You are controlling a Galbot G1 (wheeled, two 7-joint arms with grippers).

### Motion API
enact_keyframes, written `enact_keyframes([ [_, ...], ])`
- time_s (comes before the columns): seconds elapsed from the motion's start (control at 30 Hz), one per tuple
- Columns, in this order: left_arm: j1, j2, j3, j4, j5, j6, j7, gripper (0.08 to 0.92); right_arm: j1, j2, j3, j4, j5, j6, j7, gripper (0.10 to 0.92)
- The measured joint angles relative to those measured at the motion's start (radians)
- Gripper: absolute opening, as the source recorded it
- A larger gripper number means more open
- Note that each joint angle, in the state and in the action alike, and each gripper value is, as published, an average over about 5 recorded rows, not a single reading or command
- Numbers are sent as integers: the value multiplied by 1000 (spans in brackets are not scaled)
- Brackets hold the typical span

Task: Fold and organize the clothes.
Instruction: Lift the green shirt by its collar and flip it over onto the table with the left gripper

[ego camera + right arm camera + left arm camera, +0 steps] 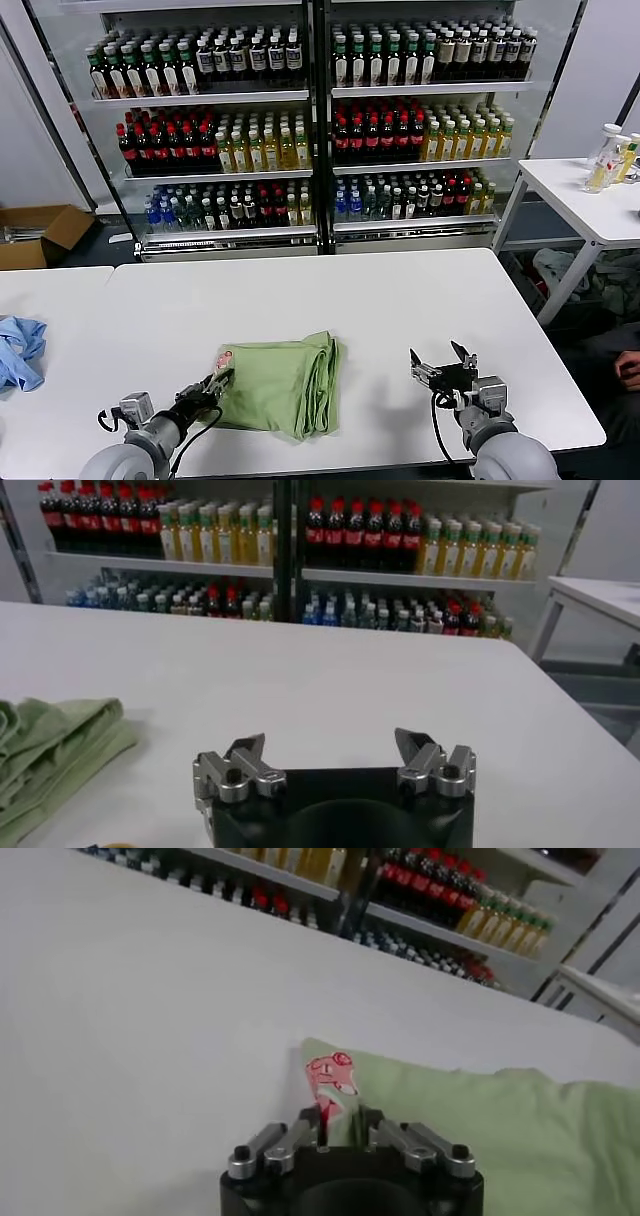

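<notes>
The clothes (285, 385) are one light green shirt, folded into a thick bundle near the front middle of the white table (400, 290). Its pink-and-white print (332, 1076) shows at the bundle's left corner. My left gripper (222, 382) is at that corner, and in the left wrist view it (340, 1118) is shut on the clothes (480, 1118), with the printed edge pinched between the fingers. My right gripper (440, 362) hovers over bare table to the right of the shirt. In the right wrist view it (335, 745) stands open and holds nothing, with the clothes (50, 745) off to one side.
A small light-blue cloth (20, 350) lies at the table's left edge. Bottle-filled shelves (310, 120) stand behind the table. A cardboard box (35, 235) sits on the floor at the left, and a second white table (590, 200) with bottles stands at the right.
</notes>
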Motion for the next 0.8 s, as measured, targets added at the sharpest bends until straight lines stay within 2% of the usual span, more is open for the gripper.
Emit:
enact_keyframes([
  [0.13,-7,-9,-18,12,-87,9,10,165,-8,3,3,6,-3,1,0,823],
  [0.23,-10,-19,-39,20,-165,17,12,121,-14,4,6,10,-6,3,0,823],
  [0.57,22,-35,-184,-1,-447,35,-2,118,-16,0,12,20,-7,5,-3,823],
  [0.8,49,28,-396,-12,-584,39,-22,118,-13,-1,6,20,-9,15,-6,823],
])
